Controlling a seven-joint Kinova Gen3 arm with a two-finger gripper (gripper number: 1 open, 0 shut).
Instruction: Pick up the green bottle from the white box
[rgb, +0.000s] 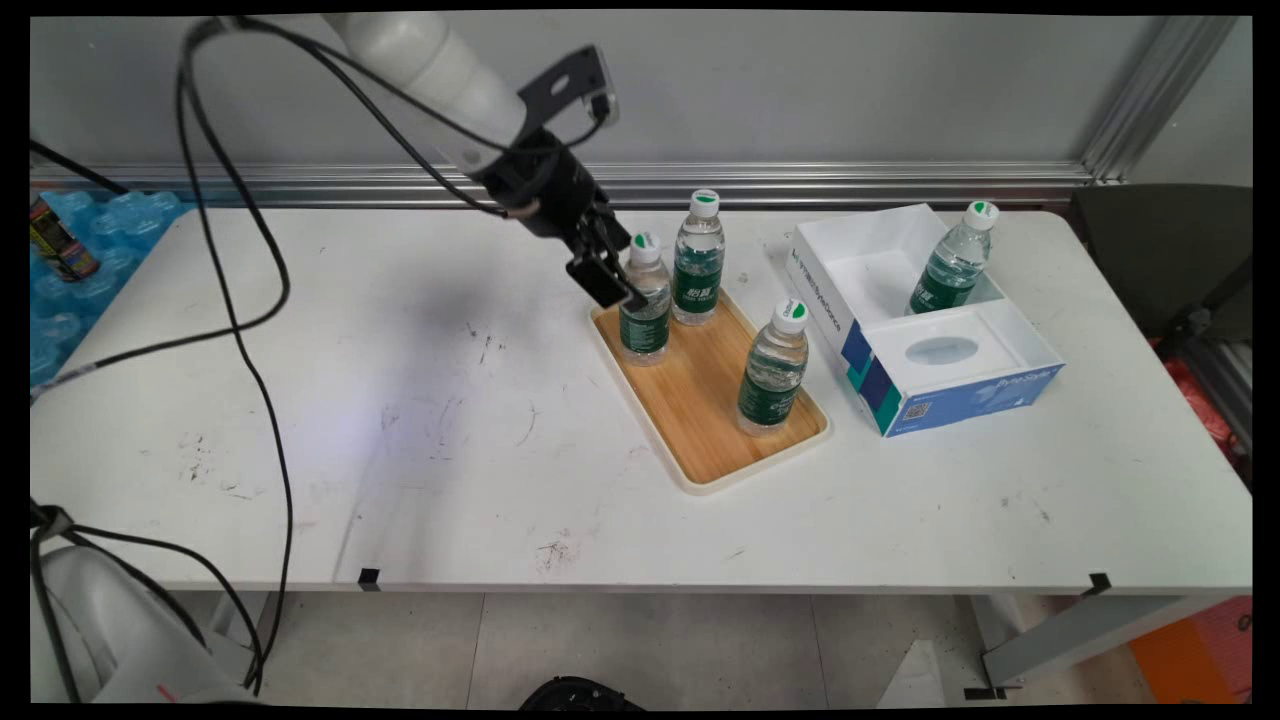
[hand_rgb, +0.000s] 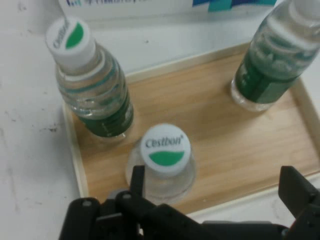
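My black gripper (rgb: 622, 290) hangs tilted over the left end of a wooden tray (rgb: 700, 400), right by the neck of the nearest water bottle (rgb: 645, 310). The gripper (hand_rgb: 217, 187) is open in the hand view. That bottle (hand_rgb: 165, 155), with a white and green cap, stands between the fingers, close against the left finger (hand_rgb: 137, 180) and well apart from the right one. A second bottle (rgb: 698, 258) (hand_rgb: 90, 85) stands just behind it on the tray. A third bottle (rgb: 772, 368) (hand_rgb: 272, 65) stands toward the tray's (hand_rgb: 225, 130) other end.
A white and blue open box (rgb: 930, 330) sits right of the tray with a fourth bottle (rgb: 952, 262) upright inside it. Black cables (rgb: 240, 300) hang from the arm over the table's left part. A can (rgb: 60, 240) and blue packs lie beyond the left edge.
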